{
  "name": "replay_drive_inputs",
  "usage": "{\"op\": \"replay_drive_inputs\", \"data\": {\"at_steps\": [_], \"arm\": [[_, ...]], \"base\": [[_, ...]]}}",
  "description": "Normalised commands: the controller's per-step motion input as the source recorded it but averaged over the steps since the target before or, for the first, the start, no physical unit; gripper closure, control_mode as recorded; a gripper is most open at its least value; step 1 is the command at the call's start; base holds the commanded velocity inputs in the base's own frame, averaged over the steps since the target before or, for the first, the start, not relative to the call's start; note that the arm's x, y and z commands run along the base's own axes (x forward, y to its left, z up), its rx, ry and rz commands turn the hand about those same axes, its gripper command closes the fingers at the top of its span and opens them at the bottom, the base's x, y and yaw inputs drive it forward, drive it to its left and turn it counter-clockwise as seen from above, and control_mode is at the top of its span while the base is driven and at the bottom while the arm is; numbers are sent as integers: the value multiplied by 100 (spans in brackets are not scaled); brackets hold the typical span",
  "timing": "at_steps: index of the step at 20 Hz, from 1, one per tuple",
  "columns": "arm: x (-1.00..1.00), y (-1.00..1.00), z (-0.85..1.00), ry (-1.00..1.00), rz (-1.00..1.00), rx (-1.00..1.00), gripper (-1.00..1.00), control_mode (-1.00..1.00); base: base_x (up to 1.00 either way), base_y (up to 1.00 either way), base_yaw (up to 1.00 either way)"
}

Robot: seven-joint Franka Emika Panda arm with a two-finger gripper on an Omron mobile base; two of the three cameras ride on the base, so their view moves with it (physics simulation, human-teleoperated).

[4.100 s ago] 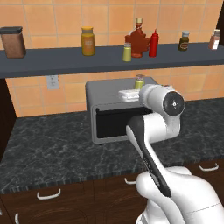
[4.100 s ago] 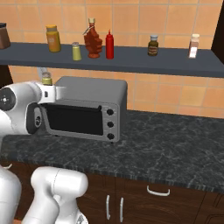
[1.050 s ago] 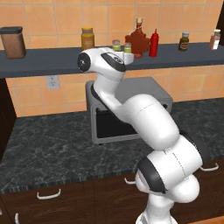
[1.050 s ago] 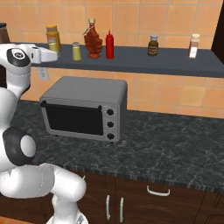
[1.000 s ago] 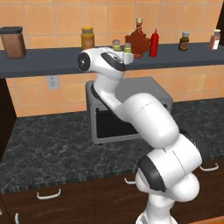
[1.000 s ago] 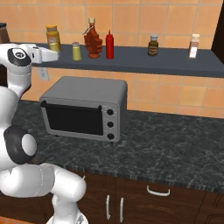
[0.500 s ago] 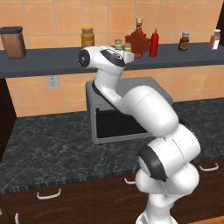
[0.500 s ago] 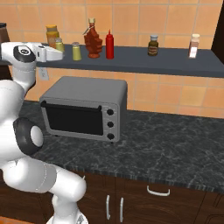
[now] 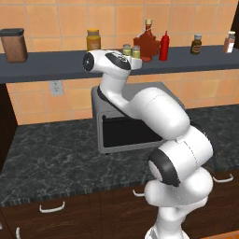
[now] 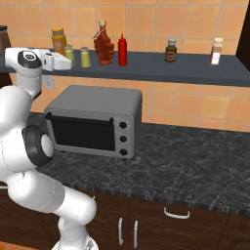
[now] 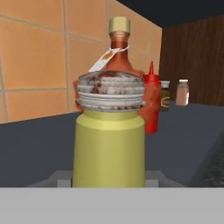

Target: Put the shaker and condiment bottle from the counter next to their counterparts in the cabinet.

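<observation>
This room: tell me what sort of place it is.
A rendered home kitchen, most likely: a toaster oven stands on a dark stone counter, and a shelf along the orange tiled wall carries a red condiment bottle and shakers.

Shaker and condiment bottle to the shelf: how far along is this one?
Done: the condiment bottle stands on the cabinet shelf beside the maple-leaf bottle. In hand: the gripper is shut on the shaker at shelf height, close beside its matching shaker. Left: set it down, if it isn't resting already (I cannot tell), then release and back away.
</observation>
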Motion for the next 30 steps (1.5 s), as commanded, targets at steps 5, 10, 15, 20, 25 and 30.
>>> {"op": "replay_drive_inputs", "data": {"at_steps": [5,10,15,20,25,30], "arm": [[20,0,-3,0,-5,4,100,-100],[17,0,-2,-1,-5,5,100,-100],[15,0,-6,-2,-7,3,-100,-100],[6,0,-3,-5,-7,4,-100,-100],[0,0,-2,-11,-5,6,-100,-100],[0,0,0,-13,-3,9,-100,-100]], "base": [[0,0,0],[0,0,0],[0,0,0],[0,0,0],[0,0,0],[0,0,0]]}}
